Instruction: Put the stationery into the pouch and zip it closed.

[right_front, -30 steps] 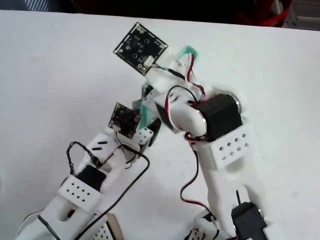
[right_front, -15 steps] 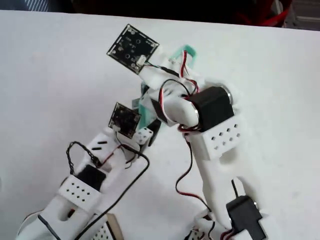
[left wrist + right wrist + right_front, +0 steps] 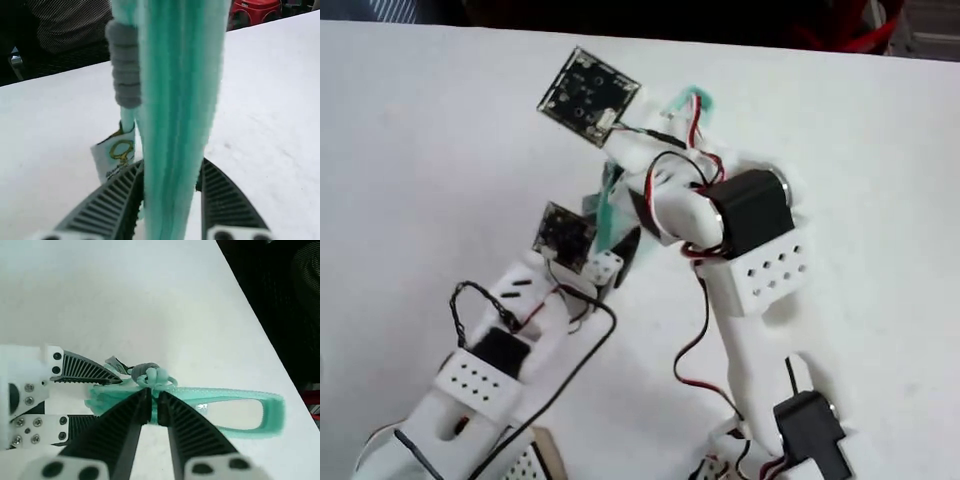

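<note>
A teal pouch (image 3: 175, 100) stands on edge, and my left gripper (image 3: 172, 170) is shut on it, one ribbed jaw on each side. A grey zipper pull (image 3: 125, 65) sits on its upper seam, with a small printed tag (image 3: 115, 155) hanging lower down. In the right wrist view the pouch (image 3: 225, 412) shows its clear window, and my right gripper (image 3: 152, 397) is shut on the zipper pull (image 3: 150, 374) with its teal cord loop. The left gripper (image 3: 100, 400) clamps the pouch just beyond. From above, the pouch (image 3: 608, 212) is mostly hidden under both arms.
The white table (image 3: 440, 150) has open room to the left and right of the arms. Its far edge (image 3: 470, 25) meets a dark background. A brown-edged block (image 3: 545, 455) lies at the near edge by the left arm's base.
The right arm swung slightly left, then eased back to the right, and the pouch's far end moved with it. The left arm crept a little up and left, still holding the pouch.
</note>
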